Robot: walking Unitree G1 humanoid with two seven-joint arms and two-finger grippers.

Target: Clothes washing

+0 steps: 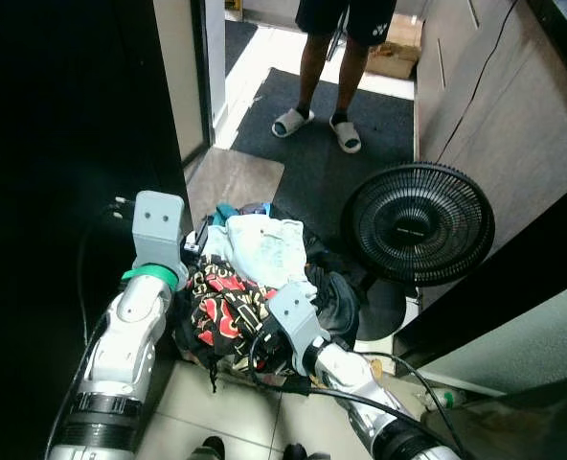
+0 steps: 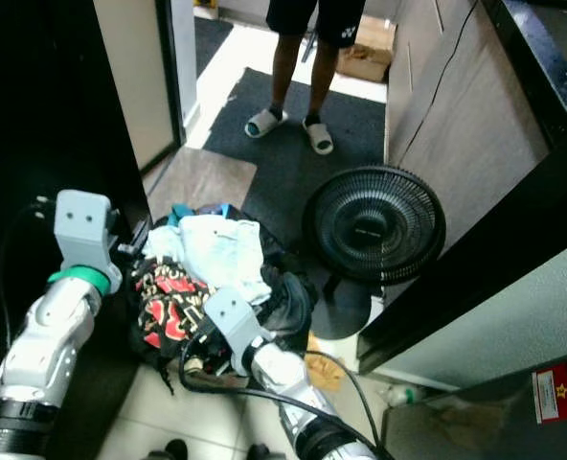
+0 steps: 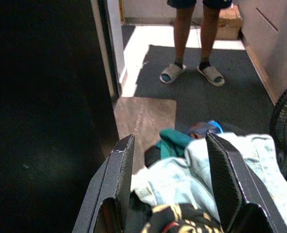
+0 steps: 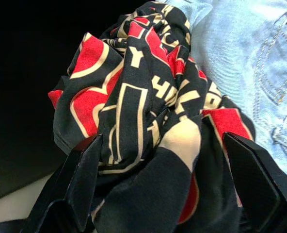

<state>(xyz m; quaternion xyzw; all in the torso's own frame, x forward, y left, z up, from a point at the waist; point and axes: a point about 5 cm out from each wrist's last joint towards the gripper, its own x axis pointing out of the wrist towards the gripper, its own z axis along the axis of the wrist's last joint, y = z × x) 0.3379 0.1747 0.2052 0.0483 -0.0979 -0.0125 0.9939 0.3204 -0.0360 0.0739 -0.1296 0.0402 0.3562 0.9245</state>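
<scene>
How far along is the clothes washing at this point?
Early. Nothing looks loaded: the laundry pile lies heaped on the floor beside the fan. In hand: the right claw is open around the black-and-red printed garment; the left claw is open over the light denim. Everything is left.

A black fan (image 1: 419,223) stands beside a dark mat (image 1: 312,125) on the floor.

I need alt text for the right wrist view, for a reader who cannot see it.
The right hand, fingers open, is spread around a crumpled black garment with red and cream print. Pale blue denim lies against the garment on one side; the other side is dark.
</scene>
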